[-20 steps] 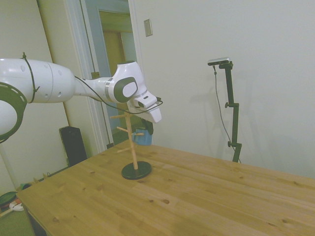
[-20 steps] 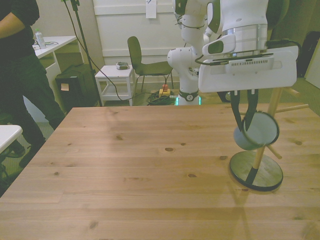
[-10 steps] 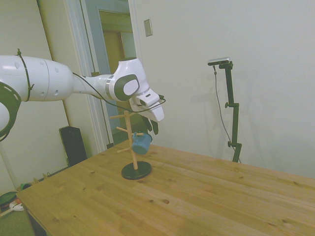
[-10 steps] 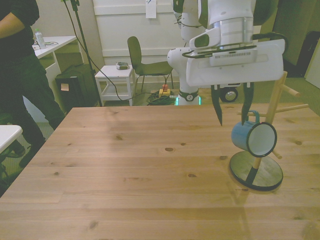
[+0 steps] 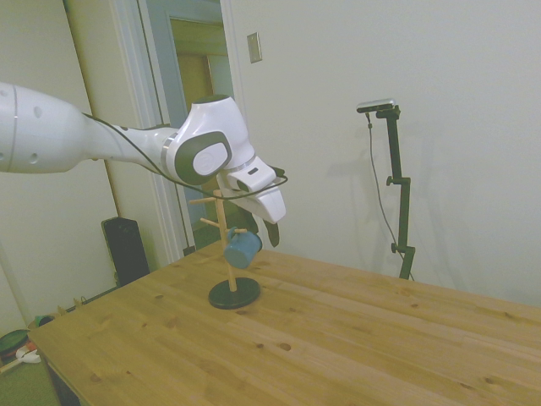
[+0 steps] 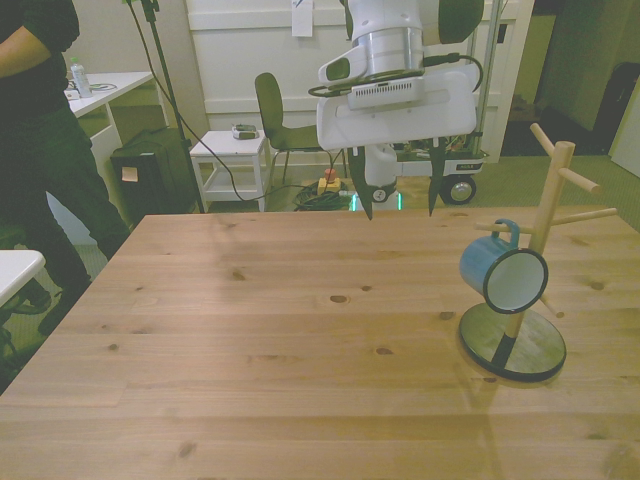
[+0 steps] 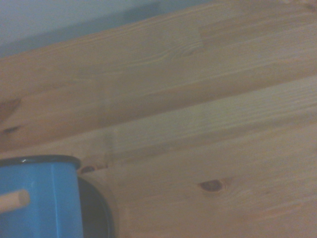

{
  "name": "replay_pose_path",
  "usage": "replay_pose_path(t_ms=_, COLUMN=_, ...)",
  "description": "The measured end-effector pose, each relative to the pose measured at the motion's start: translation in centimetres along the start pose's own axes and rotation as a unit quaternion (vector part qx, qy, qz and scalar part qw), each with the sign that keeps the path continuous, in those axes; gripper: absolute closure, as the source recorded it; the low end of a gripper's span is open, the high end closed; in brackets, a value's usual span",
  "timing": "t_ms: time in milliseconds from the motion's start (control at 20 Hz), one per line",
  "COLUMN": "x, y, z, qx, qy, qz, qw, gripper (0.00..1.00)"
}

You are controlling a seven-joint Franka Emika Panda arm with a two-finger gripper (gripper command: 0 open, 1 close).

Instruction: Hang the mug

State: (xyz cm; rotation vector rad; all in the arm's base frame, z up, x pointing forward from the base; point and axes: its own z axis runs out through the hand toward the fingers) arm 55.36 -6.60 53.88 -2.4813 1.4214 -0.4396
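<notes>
The light-blue mug (image 6: pixel 503 272) hangs by its loop handle on a lower peg of the wooden peg stand (image 6: pixel 549 205), tilted with its white inside facing the front camera. In the side view the mug (image 5: pixel 243 249) hangs beside the post of the stand (image 5: pixel 222 222), above its dark round base. My gripper (image 6: pixel 399 210) is open and holds nothing; it hovers well above the table, off to the front view's left of the mug and apart from it. Seen from the side, the gripper (image 5: pixel 270 233) is just past the mug. The wrist view catches the mug (image 7: pixel 44 198) and one peg.
The stand's dark round base (image 6: pixel 512 343) sits near the table's edge at the front view's right. A person (image 6: pixel 40 150) stands beyond the table at the front view's left. A chair (image 6: pixel 285 115) and a small white side table (image 6: pixel 230 150) are behind the table.
My gripper opened and let go of the mug, which now hangs on the peg. The gripper then moved away toward the front view's left.
</notes>
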Motion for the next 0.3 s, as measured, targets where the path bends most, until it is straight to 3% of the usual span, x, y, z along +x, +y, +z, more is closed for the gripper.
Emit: replay_pose_path(t_ms=300, x=-4.5, y=1.2, z=2.8, qx=-0.005, qy=0.000, qz=-0.033, qw=0.9994, gripper=0.00)
